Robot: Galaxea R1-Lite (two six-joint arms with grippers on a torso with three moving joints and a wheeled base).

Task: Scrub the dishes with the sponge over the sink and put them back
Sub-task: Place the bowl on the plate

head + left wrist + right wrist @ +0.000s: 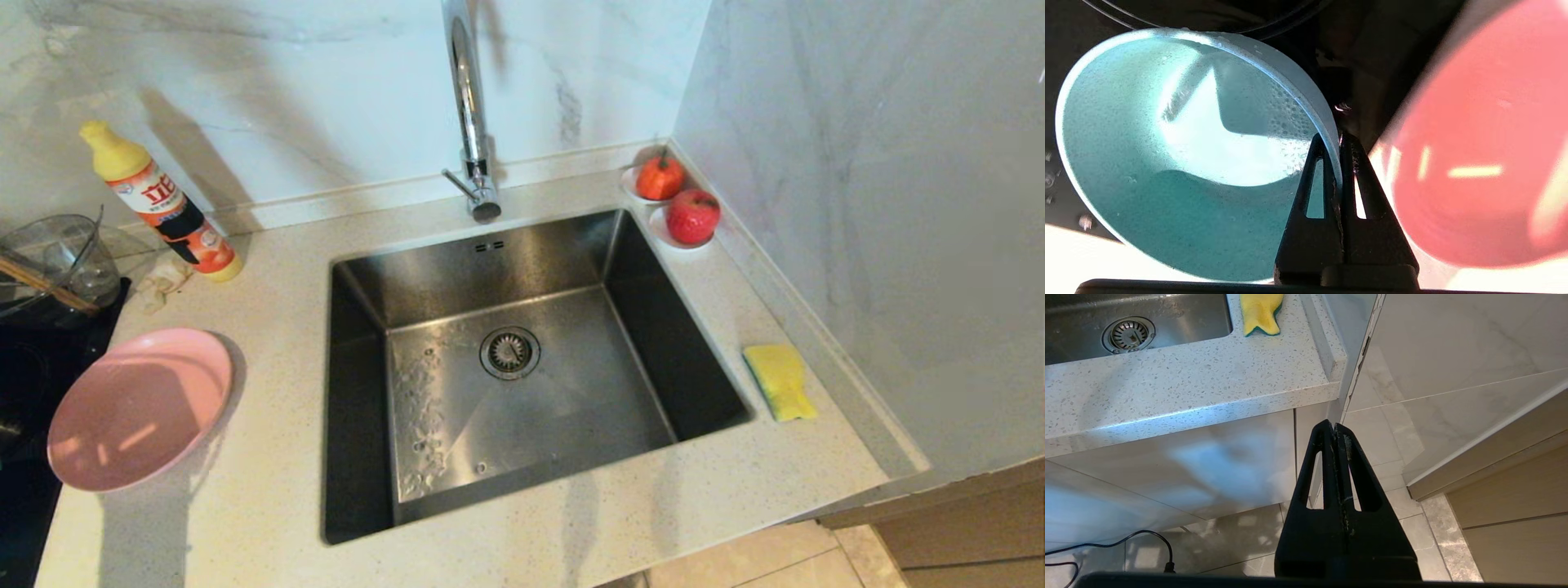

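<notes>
Left claw point(1336, 143) pinches the teal bowl point(1167, 163) by its rim.

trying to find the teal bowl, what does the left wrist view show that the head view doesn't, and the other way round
Only the left wrist view shows the teal bowl and the left end effector, shut on the bowl's rim with one finger inside and one outside.

Only the head view shows the sink with its faucet, the sponge on the counter to the sink's right, the detergent bottle, the glass bowl and the two red fruits on saucers.

Both show the pink plate, which lies beside the bowl.
</notes>
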